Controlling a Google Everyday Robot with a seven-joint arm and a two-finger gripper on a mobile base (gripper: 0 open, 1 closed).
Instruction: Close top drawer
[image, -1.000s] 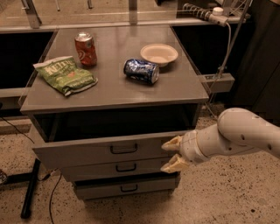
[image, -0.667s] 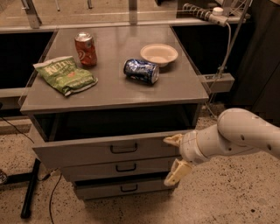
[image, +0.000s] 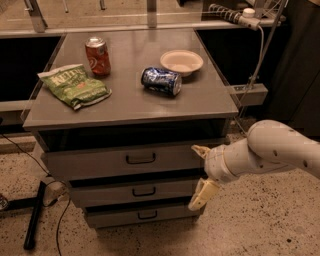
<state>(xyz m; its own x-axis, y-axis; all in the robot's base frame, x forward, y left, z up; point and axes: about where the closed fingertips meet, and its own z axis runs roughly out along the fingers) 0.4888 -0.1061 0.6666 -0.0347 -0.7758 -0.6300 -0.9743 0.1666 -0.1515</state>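
the top drawer (image: 100, 161) sits just left of the gripper (image: 201, 172), with its wide grey front standing proud of the cabinet and a dark band of its open inside showing above the front edge. so it is not yet shut, and by my reading the task is only partly done: the rest of the push inward remains.

the gripper hangs at the right end of that front, fingers spread wide apart and grasping nothing. the upper finger (image: 200, 150) lies by the front's top right corner. the lower finger (image: 203, 194) points down and sits to the right of the middle drawer (image: 115, 192). whether either finger actually touches a front i cannot tell. the black pull (image: 140, 159) is well to the gripper's left, at the centre of the front, and nothing is on it.

the bottom drawer (image: 110, 216) is below and left of the gripper. both lower drawers also stand out a little from the cabinet in steps.

above and to the left, on the cabinet top (image: 210, 102), are a blue can (image: 161, 81) lying on its side, a pale bowl (image: 181, 61), an upright red can (image: 97, 56) and a green chip bag (image: 75, 86), all well apart from the gripper.

what is left, as i judge it, is to press against the front and drive it back until it is flush under the top.
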